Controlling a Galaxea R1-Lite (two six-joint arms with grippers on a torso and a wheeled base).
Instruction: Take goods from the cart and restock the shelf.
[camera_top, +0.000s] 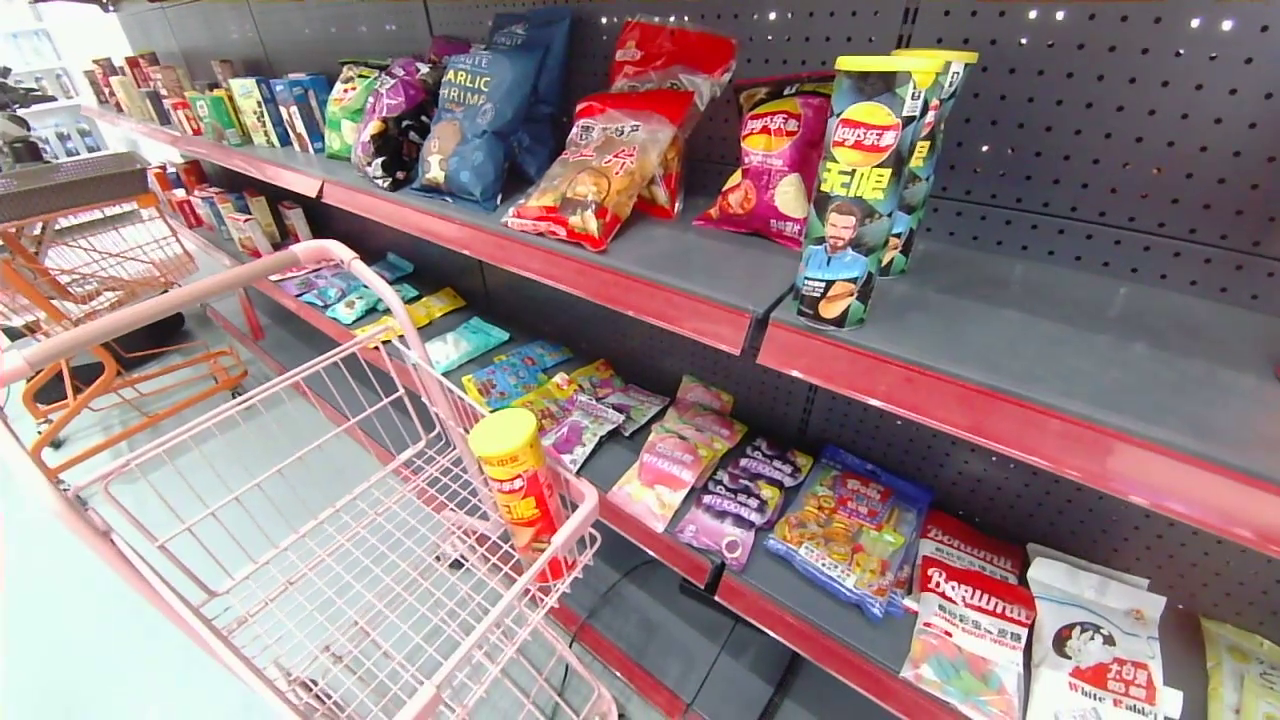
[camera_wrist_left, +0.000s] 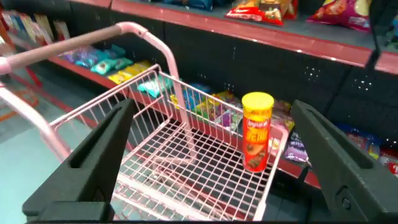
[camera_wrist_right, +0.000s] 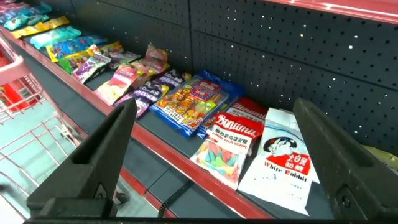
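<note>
A red chip can (camera_top: 520, 492) with a yellow lid stands upright in the far corner of the pink wire cart (camera_top: 300, 520), against its wall nearest the shelf. In the left wrist view the same can (camera_wrist_left: 256, 130) is ahead of my left gripper (camera_wrist_left: 211, 106), which hovers open over the cart basket (camera_wrist_left: 186, 162) with nothing between its fingers. Two green chip cans (camera_top: 858, 190) stand on the upper shelf (camera_top: 1050, 340). My right gripper (camera_wrist_right: 214, 106) is open and holds nothing, out in front of the lower shelf's candy bags (camera_wrist_right: 189, 102).
Snack bags (camera_top: 600, 170) line the upper shelf left of the green cans; bare shelf lies to their right. Candy packs (camera_top: 850, 525) and white bags (camera_top: 1095, 640) fill the lower shelf. An orange cart (camera_top: 90, 270) stands at the far left.
</note>
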